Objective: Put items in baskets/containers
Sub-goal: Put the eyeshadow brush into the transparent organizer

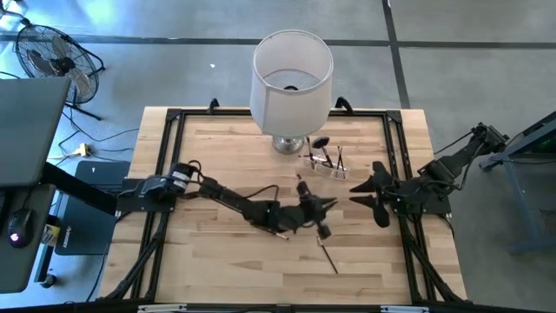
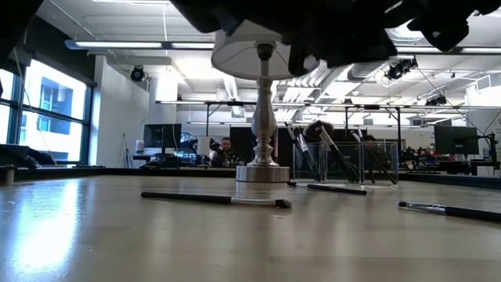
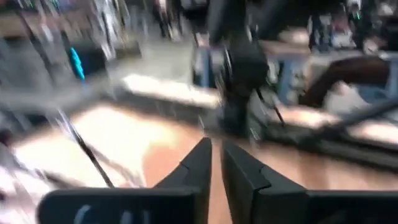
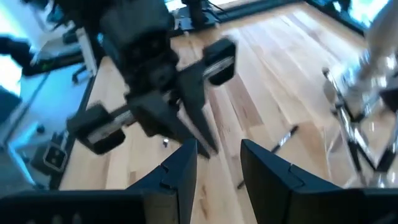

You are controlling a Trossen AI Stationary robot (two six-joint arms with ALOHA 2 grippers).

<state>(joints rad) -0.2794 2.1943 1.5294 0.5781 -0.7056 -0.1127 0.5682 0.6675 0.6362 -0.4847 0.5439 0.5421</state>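
Since the left arm is the one out over the middle of the counter [image 1: 217,269], I call the step a brush pickup or carry, with several brushes not yet in the holder.

The white lampshade [image 1: 291,83] stands well beyond both sets of fingers and is not a target. The left gripper [image 1: 320,207] hangs over the counter centre. Its fingers [image 3: 199,165] are drawn nearly together with only a sliver between, and I can't make out anything pinched there. The right gripper [image 1: 360,196] waits just beside the left one. Its fingers [image 4: 180,168] stand clearly apart and hold nothing.

The clear holder [image 1: 326,163] sits near both fingertips, on the lamp side, with a few brushes leaning in it. One loose brush [image 1: 328,256] lies on the counter behind the left fingers, away from the holder.

Next move, my guess: if a brush is pinched, swing the left fingers over the holder's open top and release. If not, drop onto a loose brush, squarely across its thin handle. Risk is knocking the light holder.

View differences:
- The low view shows three brushes lying flat, among them a long one [image 2: 215,199], plus a person far behind the counter. The high view leaves out the person but shows one loose brush in the open.
- Only the high view shows which arm is which.
- The right wrist view shows the left gripper head-on, and the left wrist view is too smeared to find the holder.
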